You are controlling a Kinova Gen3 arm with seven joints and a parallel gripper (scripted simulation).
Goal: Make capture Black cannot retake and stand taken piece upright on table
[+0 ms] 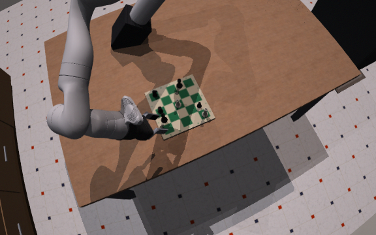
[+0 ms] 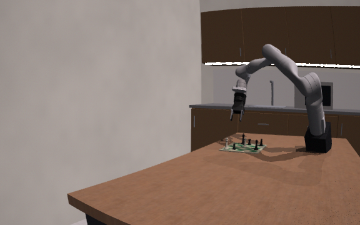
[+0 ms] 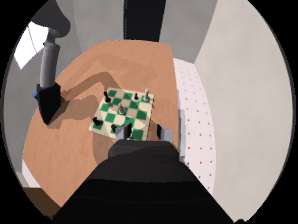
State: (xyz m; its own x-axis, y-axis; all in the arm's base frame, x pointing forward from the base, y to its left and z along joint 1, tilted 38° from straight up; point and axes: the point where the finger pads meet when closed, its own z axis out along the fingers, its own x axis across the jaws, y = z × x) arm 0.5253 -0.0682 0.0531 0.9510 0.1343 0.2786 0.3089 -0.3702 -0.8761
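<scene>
A brown wooden table fills the middle of the room; beneath it lies a pale tiled floor dotted with small red and dark squares; dark brown upper cabinets hang on the far wall above a grey countertop; lower cabinets sit below it; a thin faucet rises from the counter; a microwave stands further right; a plain grey wall spans the left.
</scene>
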